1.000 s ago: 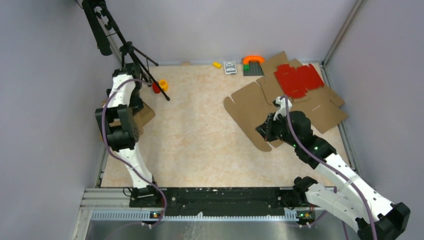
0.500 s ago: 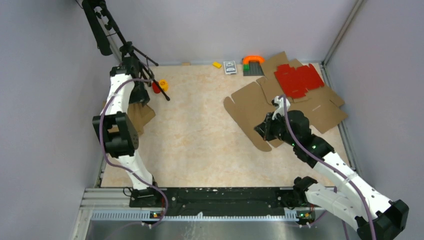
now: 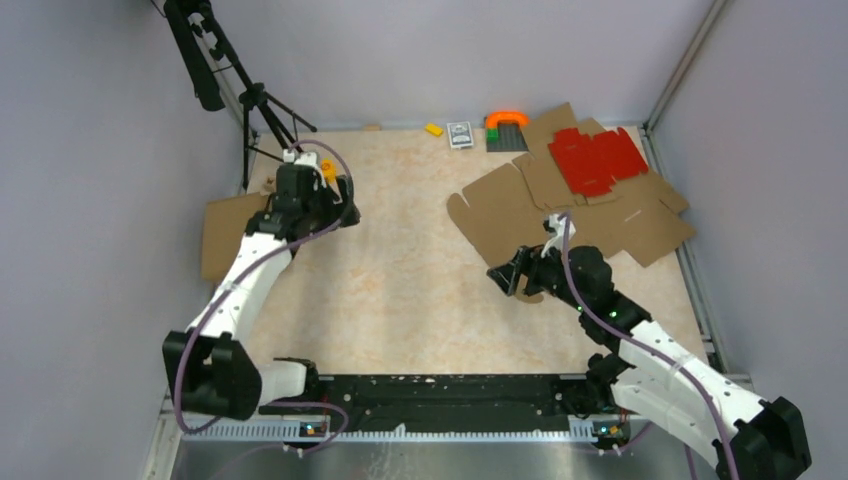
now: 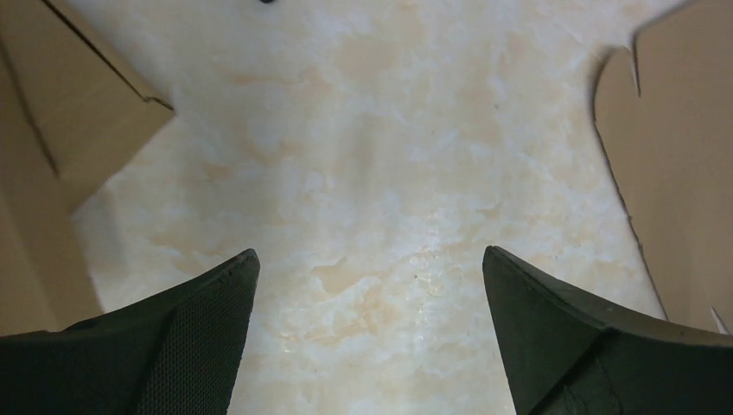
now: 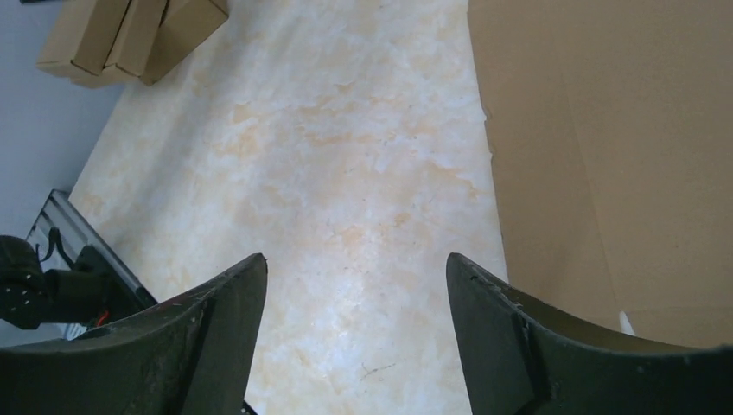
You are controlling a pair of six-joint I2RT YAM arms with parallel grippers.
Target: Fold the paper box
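The paper box (image 3: 500, 212) lies flat and unfolded on the right half of the table, a large brown die-cut sheet with rounded tabs. My right gripper (image 3: 505, 277) hovers at its near left corner, jaws open and empty. In the right wrist view the right gripper (image 5: 355, 259) frames bare table, and the paper box (image 5: 605, 130) fills the right side beside the right finger. My left gripper (image 3: 340, 210) is open and empty over the table's left part. In the left wrist view the left gripper (image 4: 370, 252) has only bare table between its fingers.
A red die-cut sheet (image 3: 597, 158) lies on more brown cardboard at the back right. Folded cardboard (image 3: 225, 235) sits at the left edge. A black tripod (image 3: 250, 100) stands back left, with a yellow and red object (image 3: 327, 170) beside it. Small items (image 3: 507, 128) line the back wall.
My right gripper has opened and let go of the paper box's edge. The left arm has swung from the left edge out over the table.
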